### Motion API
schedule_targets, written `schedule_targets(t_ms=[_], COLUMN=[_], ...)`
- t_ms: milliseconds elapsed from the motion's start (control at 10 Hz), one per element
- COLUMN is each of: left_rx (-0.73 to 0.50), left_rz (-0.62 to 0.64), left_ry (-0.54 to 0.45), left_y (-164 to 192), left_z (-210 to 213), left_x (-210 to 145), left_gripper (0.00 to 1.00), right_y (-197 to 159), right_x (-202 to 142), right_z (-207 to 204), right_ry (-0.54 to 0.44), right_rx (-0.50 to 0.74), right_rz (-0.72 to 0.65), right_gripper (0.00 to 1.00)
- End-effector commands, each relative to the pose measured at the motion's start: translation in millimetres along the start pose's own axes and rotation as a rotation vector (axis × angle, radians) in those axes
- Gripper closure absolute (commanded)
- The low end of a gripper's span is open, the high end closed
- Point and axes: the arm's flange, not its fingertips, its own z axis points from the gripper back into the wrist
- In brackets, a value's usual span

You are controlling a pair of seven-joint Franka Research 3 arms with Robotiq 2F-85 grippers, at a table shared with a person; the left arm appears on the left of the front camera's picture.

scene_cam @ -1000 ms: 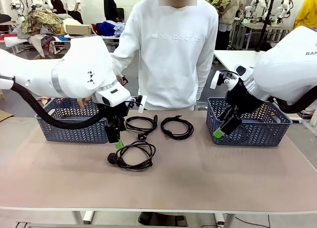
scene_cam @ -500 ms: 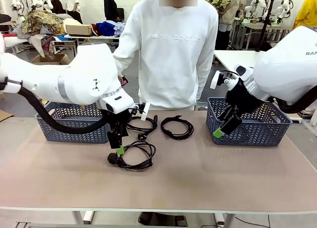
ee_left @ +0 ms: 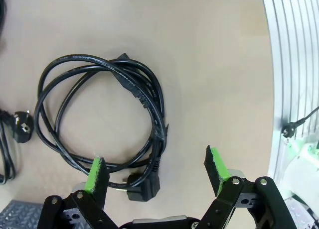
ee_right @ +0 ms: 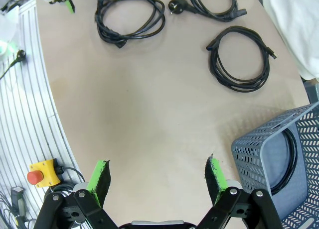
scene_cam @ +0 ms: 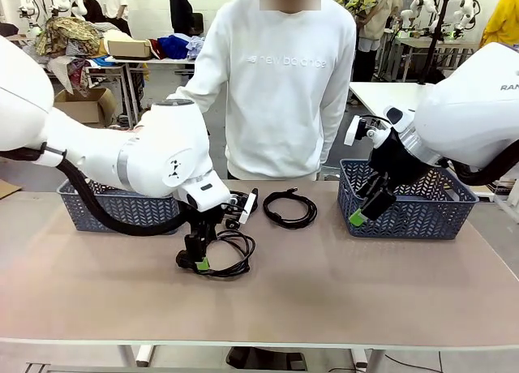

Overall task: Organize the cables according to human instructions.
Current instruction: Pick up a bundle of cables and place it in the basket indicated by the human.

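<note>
I count one cable (ee_right: 292, 157) in the right basket (ee_right: 254, 154) and three loose on the table (scene_cam: 324, 284), my left hand (ee_left: 154, 162) spread over the nearest coil (ee_left: 99, 114), right hand (ee_right: 157, 164) spread and empty.

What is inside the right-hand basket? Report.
One black cable loop lies in the basket. The rest of its inside is cut off or hidden by its wall.

near cable (ee_left: 130, 84): loose black coil, flat on the table (scene_cam: 324, 292), plug at its edge | back cable (ee_right: 175, 3): coiled just behind it | middle cable (scene_cam: 289, 195): tidy loop, lying apart | fourth cable (ee_right: 295, 157): curled up inside the basket (ee_right: 264, 139)
</note>
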Motion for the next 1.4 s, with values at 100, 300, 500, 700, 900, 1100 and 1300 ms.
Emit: schedule_targets(t_ms=[100, 300, 500, 700, 900, 1100, 1300], left_rx=[0.013, -0.002, -0.02, -0.027, -0.039, -0.061, -0.08], left_rz=[-0.018, -0.029, -0.033, -0.035, -0.043, -0.043, -0.043], left_ry=[0.027, 0.028, 0.026, 0.022, 0.024, 0.031, 0.034], left_y=[-1.0, 0.5, -2.8, -6.0, -9.5, -11.0, -10.7], left_z=[-17.4, -28.2, -36.1, -41.1, -47.2, -52.8, -55.8], left_x=[-2.3, -1.4, -0.5, 0.3, 1.8, 3.2, 3.2], left_gripper=[0.0, 0.0, 0.0, 0.0, 0.0, 0.0, 0.0], right_y=[-0.7, -0.7, -0.7, -0.7, -0.7, -0.7, -0.7], right_x=[2.0, 2.0, 2.0, 2.0, 2.0, 2.0, 2.0], right_z=[0.8, 0.8, 0.8, 0.8, 0.8, 0.8, 0.8], right_ry=[0.002, 0.002, 0.002, 0.002, 0.002, 0.002, 0.002], right_rx=[0.001, 0.001, 0.001, 0.001, 0.001, 0.001, 0.001], right_rz=[-0.004, -0.004, -0.004, -0.004, -0.004, -0.004, -0.004], right_gripper=[0.0, 0.0, 0.0, 0.0, 0.0, 0.0, 0.0])
